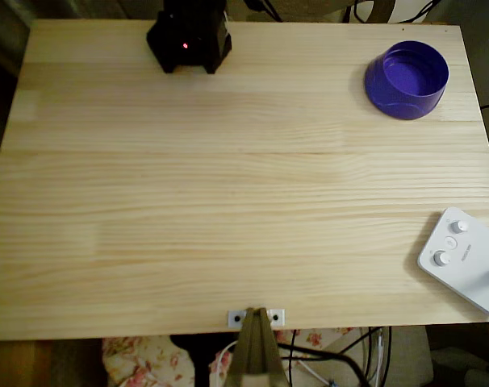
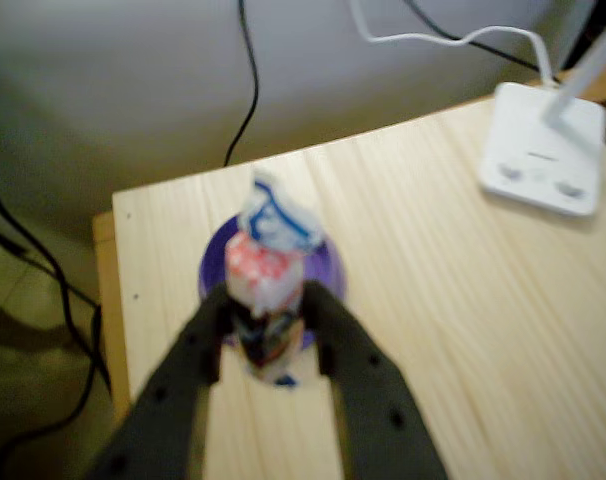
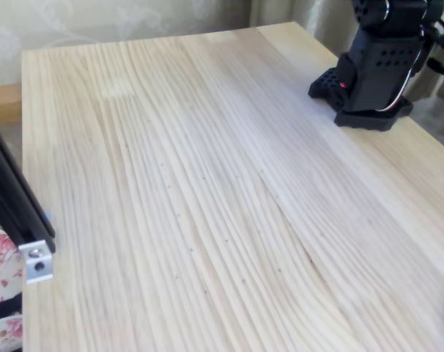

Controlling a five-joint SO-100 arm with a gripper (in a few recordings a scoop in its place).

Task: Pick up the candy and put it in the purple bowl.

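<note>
In the blurred wrist view, the candy (image 2: 270, 280) in the end effector (image 2: 268, 335) hides most of the purple bowl (image 2: 215, 272) beyond it.

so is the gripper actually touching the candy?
Touching. In the wrist view the gripper has both fingers pressed against the candy, which stands upright between them, in front of the purple bowl.

Light wooden desk (image 3: 207, 191), grain lines running from far edge toward near edge, fills most of picture. Black arm base (image 3: 376, 66) stands on desk at top right, small red light on its side, white cable along its right side. Black bar with silver bracket (image 3: 35, 260) clamped at left desk edge. Floral fabric (image 3: 4, 301) at bottom left, below desk edge.
</note>
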